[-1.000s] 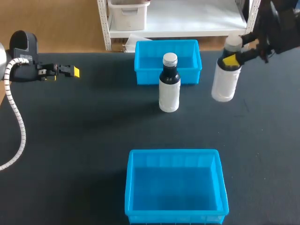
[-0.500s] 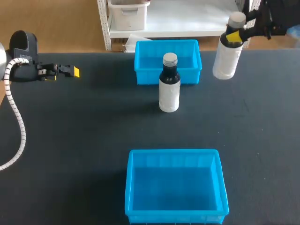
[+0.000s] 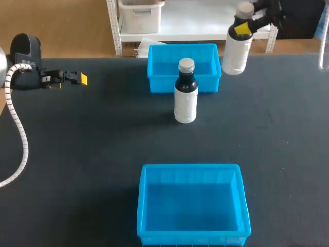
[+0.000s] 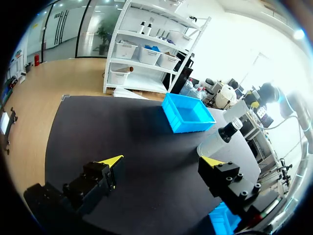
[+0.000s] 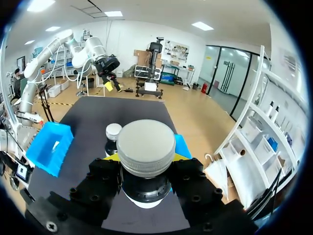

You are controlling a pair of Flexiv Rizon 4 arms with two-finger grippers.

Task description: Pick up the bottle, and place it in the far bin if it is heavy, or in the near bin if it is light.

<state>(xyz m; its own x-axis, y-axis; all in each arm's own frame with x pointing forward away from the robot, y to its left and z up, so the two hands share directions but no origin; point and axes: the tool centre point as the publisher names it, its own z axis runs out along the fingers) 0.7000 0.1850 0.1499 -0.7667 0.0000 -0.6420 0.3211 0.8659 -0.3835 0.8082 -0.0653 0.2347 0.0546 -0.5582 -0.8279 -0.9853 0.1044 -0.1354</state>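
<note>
White and cylindrical, the smooth plastic bottle (image 3: 236, 51) hung clear of the matte black table (image 3: 92, 154), beside the far bin's (image 3: 159, 82) right end. The right gripper (image 3: 242, 28) clenched its neck under the round grey cap. The left gripper (image 3: 77, 78) stood released, well apart. A second bottle (image 3: 185, 100), dark-shouldered, stood upright just before the far bin. The glossy blue rectangular near bin (image 3: 193, 236) sat at the table's near edge.

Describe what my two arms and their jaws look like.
The left arm is white, with a rounded housing and a white ribbed cable looping off it. The right arm is pale too. Both have blocky black jaws with bright yellow wedge tips; the right ones show round screw holes.
</note>
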